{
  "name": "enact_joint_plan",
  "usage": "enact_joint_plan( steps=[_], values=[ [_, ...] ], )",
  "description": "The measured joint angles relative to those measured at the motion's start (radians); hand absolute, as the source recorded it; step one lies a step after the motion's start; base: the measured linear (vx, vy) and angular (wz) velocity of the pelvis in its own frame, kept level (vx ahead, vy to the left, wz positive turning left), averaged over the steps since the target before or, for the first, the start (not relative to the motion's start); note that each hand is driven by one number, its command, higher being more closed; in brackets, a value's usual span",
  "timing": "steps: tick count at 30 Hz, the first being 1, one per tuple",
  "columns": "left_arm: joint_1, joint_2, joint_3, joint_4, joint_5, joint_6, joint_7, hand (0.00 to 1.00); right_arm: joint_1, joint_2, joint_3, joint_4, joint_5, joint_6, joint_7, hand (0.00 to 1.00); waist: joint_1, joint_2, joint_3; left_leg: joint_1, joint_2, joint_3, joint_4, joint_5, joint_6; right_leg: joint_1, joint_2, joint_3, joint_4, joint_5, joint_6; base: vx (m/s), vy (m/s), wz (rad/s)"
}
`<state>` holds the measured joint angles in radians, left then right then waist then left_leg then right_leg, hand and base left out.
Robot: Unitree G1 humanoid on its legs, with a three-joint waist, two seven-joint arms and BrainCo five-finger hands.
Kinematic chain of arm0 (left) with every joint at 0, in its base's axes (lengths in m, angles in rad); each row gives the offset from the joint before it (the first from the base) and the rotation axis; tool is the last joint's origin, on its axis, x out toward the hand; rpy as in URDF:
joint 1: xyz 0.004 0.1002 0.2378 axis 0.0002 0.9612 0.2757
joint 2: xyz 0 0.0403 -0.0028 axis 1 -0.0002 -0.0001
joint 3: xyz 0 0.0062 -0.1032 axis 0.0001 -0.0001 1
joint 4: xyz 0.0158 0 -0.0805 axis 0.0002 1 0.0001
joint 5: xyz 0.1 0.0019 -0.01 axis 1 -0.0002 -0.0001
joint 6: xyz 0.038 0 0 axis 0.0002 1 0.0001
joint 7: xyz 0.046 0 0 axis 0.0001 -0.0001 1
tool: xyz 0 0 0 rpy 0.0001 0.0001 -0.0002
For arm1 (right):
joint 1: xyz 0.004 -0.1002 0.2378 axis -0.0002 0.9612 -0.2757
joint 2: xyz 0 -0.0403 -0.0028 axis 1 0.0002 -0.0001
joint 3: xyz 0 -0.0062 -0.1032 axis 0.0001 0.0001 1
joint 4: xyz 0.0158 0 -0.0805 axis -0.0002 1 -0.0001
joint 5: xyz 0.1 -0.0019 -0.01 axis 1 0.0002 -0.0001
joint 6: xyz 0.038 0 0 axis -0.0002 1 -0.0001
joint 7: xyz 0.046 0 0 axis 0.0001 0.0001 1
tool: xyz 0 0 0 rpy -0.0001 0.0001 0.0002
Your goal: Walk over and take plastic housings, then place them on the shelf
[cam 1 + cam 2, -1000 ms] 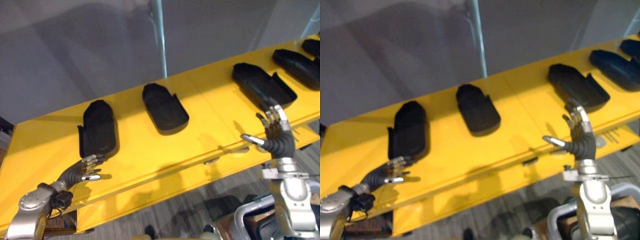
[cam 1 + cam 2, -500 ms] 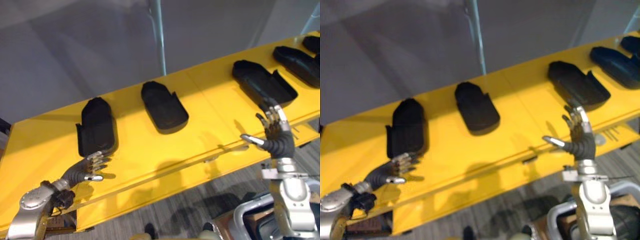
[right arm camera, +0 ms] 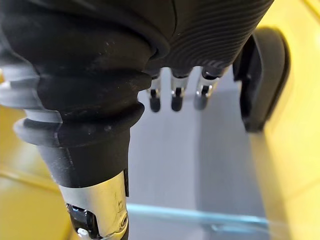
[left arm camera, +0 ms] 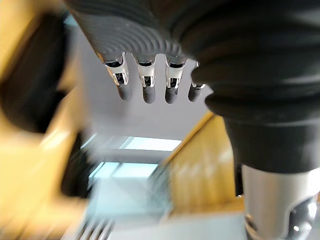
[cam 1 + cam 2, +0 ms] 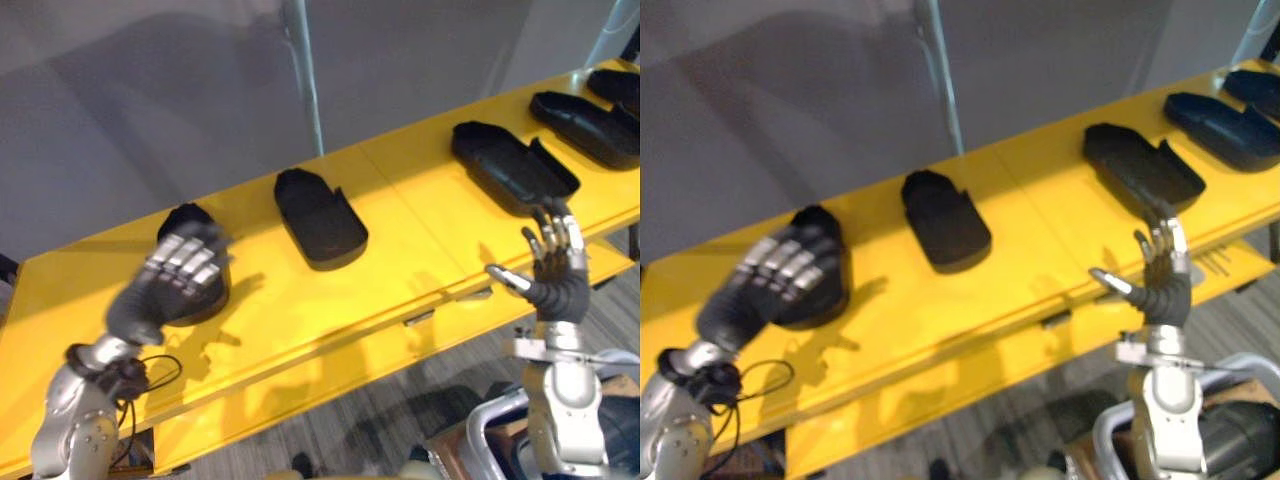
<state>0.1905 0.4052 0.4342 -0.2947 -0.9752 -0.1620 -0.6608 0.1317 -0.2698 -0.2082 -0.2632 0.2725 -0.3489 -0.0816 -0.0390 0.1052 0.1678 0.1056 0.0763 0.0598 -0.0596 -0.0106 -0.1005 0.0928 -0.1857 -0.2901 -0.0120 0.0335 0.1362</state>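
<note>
Several black plastic housings lie in a row on the yellow shelf (image 5: 420, 230). My left hand (image 5: 168, 282) is raised with its back to the camera. Its straight fingers (image 4: 145, 90) hang over the leftmost housing (image 5: 183, 213), covering most of it, and hold nothing. A second housing (image 5: 320, 215) lies in the middle. A third housing (image 5: 512, 165) lies just beyond my right hand (image 5: 552, 275). That hand is open, with fingers spread upward above the shelf's front edge, and touches nothing. The right wrist view shows the housing (image 3: 265, 75) past the fingertips (image 3: 175, 100).
Two more housings (image 5: 585, 122) sit at the far right end of the shelf. A thin upright post (image 5: 300, 75) and a grey wall stand behind it. Grey floor shows below the shelf's front lip (image 5: 330, 365).
My left hand has risen from the shelf's front edge and now hovers over the leftmost housing. The right hand has stayed nearly in place. The camera has shifted slightly.
</note>
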Motion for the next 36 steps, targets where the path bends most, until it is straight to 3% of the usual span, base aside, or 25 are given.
enact_joint_plan(
  steps=[1,3,4,7,10,16,21,25,26,30,32,36],
  values=[
    [0.003,-0.023,0.023,-0.001,0.002,-0.033,0.024,0.00,-0.001,0.011,-0.005,-0.001,-0.009,-0.002,-0.006,0.00,0.002,0.000,0.000,0.001,0.000,0.000,0.000,0.000,0.000,0.002,0.000,0.000,-0.001,0.000,0.000,0.00,0.000,0.03],
    [0.034,-0.123,0.093,-0.037,0.014,-0.152,0.101,0.00,0.000,0.052,-0.013,-0.002,-0.013,-0.005,-0.029,0.00,0.012,-0.005,-0.004,0.001,0.000,-0.006,0.000,0.000,0.000,0.014,0.001,-0.007,-0.009,0.002,0.000,-0.02,-0.002,0.06],
    [0.046,-0.149,0.100,-0.053,0.022,-0.181,0.118,0.00,-0.001,0.062,-0.014,-0.002,-0.013,-0.005,-0.038,0.00,0.017,-0.008,-0.009,0.001,0.000,-0.007,0.000,0.000,0.000,0.014,0.002,-0.007,-0.012,0.004,0.000,-0.02,-0.004,0.06],
    [0.102,-0.267,0.104,-0.131,0.193,-0.366,0.266,0.00,-0.003,0.122,-0.013,-0.003,-0.014,-0.005,-0.086,0.00,0.042,-0.026,-0.023,-0.002,0.002,-0.018,0.001,0.000,0.000,0.018,0.005,-0.014,-0.018,0.006,-0.001,-0.01,-0.008,0.08],
    [0.127,-0.314,0.085,-0.186,0.318,-0.469,0.375,0.00,-0.003,0.158,0.019,-0.003,-0.043,0.001,-0.125,0.00,0.051,-0.041,-0.031,-0.001,0.000,-0.024,0.001,0.000,0.000,0.031,0.003,-0.023,-0.019,0.006,-0.001,-0.04,-0.003,0.07],
    [0.121,-0.309,-0.057,-0.264,0.464,-0.482,0.444,0.00,0.004,0.158,0.053,-0.004,-0.124,0.029,-0.200,0.00,0.038,-0.061,-0.033,-0.004,0.000,-0.016,-0.002,0.000,0.000,0.021,0.004,-0.011,-0.018,0.006,-0.001,-0.03,0.003,-0.02],
    [0.068,-0.291,-0.222,-0.271,0.475,-0.478,0.487,0.00,0.084,0.153,-0.014,-0.059,-0.151,0.044,-0.265,0.00,0.012,-0.076,-0.033,0.001,0.013,0.059,0.001,-0.008,-0.007,-0.031,0.017,0.066,-0.011,0.020,-0.007,0.01,0.009,-0.38],
    [-0.011,-0.252,-0.395,-0.258,0.517,-0.468,0.575,0.00,0.176,0.151,-0.099,-0.138,-0.149,0.039,-0.287,0.00,-0.054,-0.096,-0.023,0.022,0.032,0.155,0.012,-0.039,-0.016,-0.063,0.042,0.161,-0.012,0.032,-0.014,-0.01,0.005,-0.80],
    [-0.051,-0.234,-0.451,-0.243,0.546,-0.466,0.604,0.00,0.209,0.151,-0.128,-0.159,-0.142,0.030,-0.289,0.00,-0.082,-0.100,-0.020,0.025,0.039,0.186,0.038,-0.062,-0.018,-0.069,0.049,0.191,-0.012,0.033,-0.015,-0.02,0.010,-0.85],
    [-0.197,-0.220,-0.619,-0.187,0.642,-0.418,0.732,0.00,0.319,0.154,-0.195,-0.182,-0.069,-0.020,-0.288,0.00,-0.169,-0.091,-0.020,0.042,0.054,0.279,0.070,-0.099,-0.025,-0.095,0.071,0.279,-0.016,0.045,-0.013,0.03,0.019,-0.66],
    [-0.250,-0.227,-0.674,-0.150,0.664,-0.382,0.769,0.00,0.348,0.166,-0.195,-0.185,-0.041,-0.051,-0.285,0.00,-0.189,-0.084,-0.019,0.059,0.060,0.305,0.067,-0.105,-0.030,-0.095,0.078,0.301,-0.016,0.045,-0.012,0.03,0.008,-0.43],
    [-0.268,-0.241,-0.759,-0.126,0.703,-0.316,0.809,0.00,0.340,0.176,-0.135,-0.189,-0.018,-0.088,-0.262,0.00,-0.192,-0.070,-0.011,0.076,0.073,0.336,0.094,-0.133,-0.037,-0.095,0.099,0.349,-0.014,0.045,-0.012,0.01,0.002,-0.33]
  ],
)
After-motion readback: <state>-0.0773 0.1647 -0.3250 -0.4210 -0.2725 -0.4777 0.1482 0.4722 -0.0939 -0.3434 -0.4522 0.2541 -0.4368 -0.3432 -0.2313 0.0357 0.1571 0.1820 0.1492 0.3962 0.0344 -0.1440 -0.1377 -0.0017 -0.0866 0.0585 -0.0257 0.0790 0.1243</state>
